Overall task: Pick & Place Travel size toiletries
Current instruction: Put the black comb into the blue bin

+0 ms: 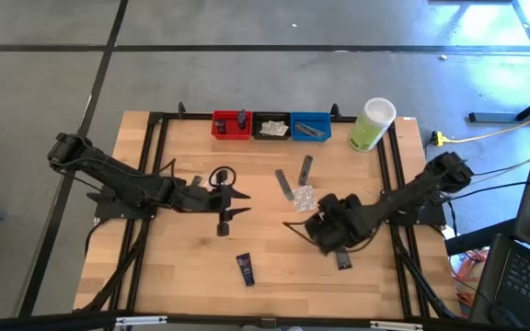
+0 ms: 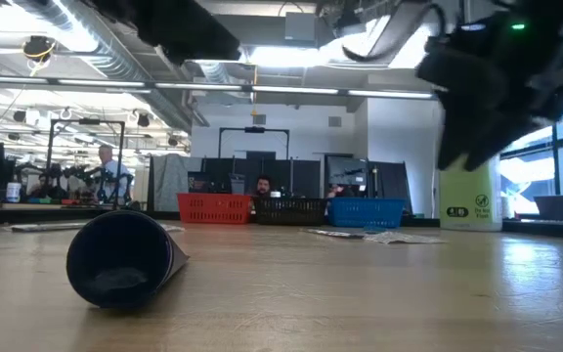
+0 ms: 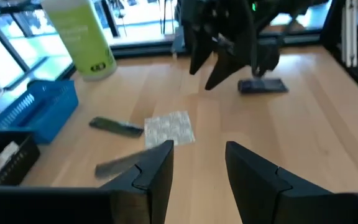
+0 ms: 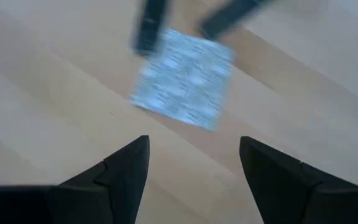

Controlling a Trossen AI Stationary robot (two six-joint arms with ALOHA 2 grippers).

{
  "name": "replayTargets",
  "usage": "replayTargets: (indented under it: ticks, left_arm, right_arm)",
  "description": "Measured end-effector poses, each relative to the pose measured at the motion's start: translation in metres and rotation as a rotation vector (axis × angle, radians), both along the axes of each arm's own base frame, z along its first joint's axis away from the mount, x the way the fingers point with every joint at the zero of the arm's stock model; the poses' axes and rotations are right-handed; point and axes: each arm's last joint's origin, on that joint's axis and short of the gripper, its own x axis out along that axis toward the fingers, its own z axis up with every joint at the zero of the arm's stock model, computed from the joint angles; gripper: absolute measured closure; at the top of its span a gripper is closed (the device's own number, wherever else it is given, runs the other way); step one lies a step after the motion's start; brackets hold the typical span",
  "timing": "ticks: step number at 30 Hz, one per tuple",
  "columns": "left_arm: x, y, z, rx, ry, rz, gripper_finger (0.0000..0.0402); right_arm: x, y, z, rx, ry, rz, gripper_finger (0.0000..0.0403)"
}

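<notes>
Looking down on the counter, we see the left gripper (image 1: 225,204) near its middle, fingers apart and holding nothing. The right gripper (image 1: 304,227) hangs right of the middle, its fingers spread wide with bare wood between them in the right wrist view, just short of the clear crinkly packet (image 1: 304,197). That packet lies near the counter's middle, and the same packet shows ahead of the left gripper's fingers (image 3: 160,174) in the left wrist view. Two slim grey sachets (image 1: 283,182) lie just beside it toward the far edge, one of them touching or nearly touching its corner. A dark navy tube (image 1: 245,268) rests alone toward the near edge, well apart from both grippers. Another dark item (image 1: 342,260) lies on the counter by the right arm; we cannot tell exactly what it is. Along the far edge stand the red bin (image 1: 231,125), the black bin (image 1: 271,126) and the blue bin (image 1: 310,126), each already holding something. The pale-green container (image 1: 371,124) stands beside the blue bin toward the far right corner.
</notes>
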Motion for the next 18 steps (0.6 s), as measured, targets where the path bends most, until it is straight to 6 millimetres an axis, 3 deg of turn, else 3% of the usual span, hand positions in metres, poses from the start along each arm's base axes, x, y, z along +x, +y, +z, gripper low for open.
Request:
replayTargets:
  ticks: [10,18]
  left_arm:
    - [-0.002,0.004,-0.005,0.022,0.056,0.043,0.0259]
    - [-0.008,0.004,0.005,0.017,0.015,0.038,0.0259]
  right_arm:
    - [0.050,-0.033,0.006,-0.002,-0.158,0.174,0.0166]
    - [0.074,-0.068,0.002,-0.045,-0.168,0.229,0.0147]
